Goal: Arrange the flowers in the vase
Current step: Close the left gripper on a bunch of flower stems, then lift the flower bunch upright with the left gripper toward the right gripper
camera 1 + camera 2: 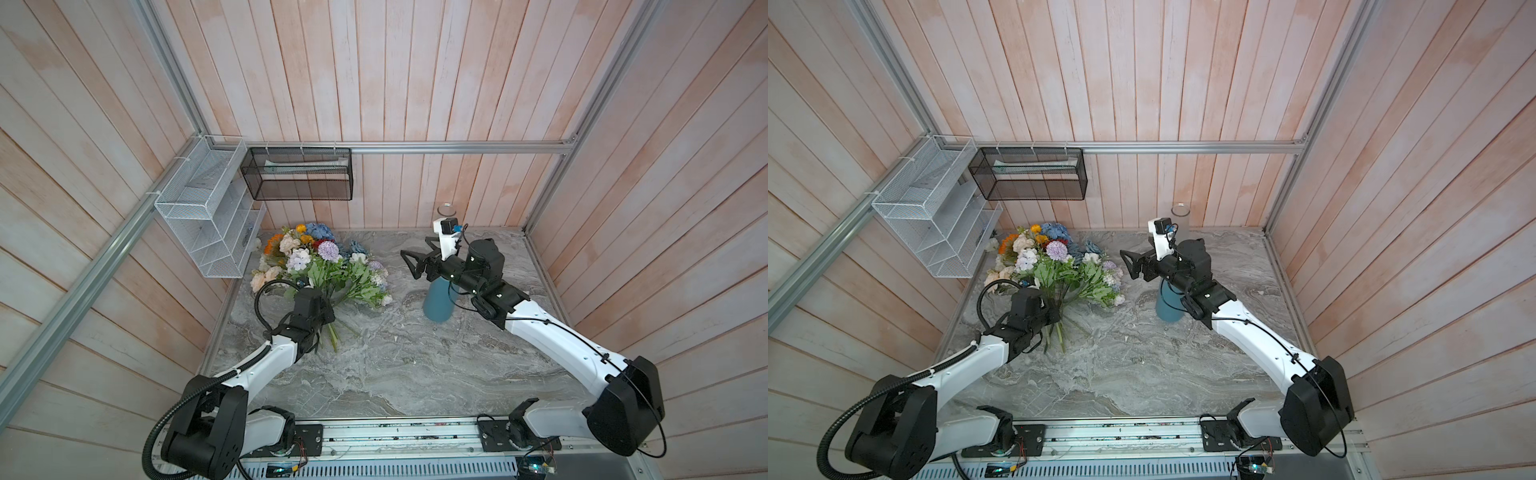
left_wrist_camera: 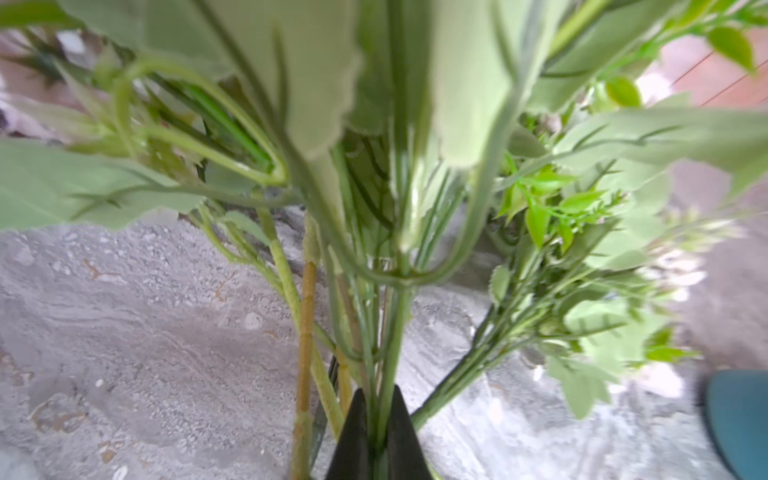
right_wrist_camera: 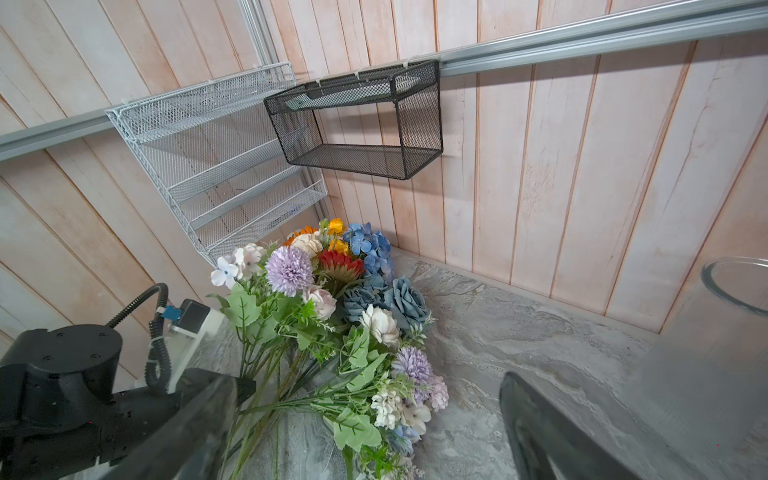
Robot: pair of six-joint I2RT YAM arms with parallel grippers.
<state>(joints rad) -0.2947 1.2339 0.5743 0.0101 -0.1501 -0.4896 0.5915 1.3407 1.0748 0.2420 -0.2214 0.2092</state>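
We see the flowers (image 1: 320, 266) bunched on the marbled tabletop (image 1: 395, 365), far left – blooms toward the back wall, stems toward the front edge. Left claw (image 2: 378, 432) pinches a few green stems of the bunch. Right claw (image 1: 413, 264) is spread wide and empty, just right of the blooms – a teal vase (image 1: 435, 305) stands under that arm's wrist.

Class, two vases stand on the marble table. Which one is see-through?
The clear glass vase against the back wall, behind the right arm. The blue vase, nearer the middle of the table, is opaque.
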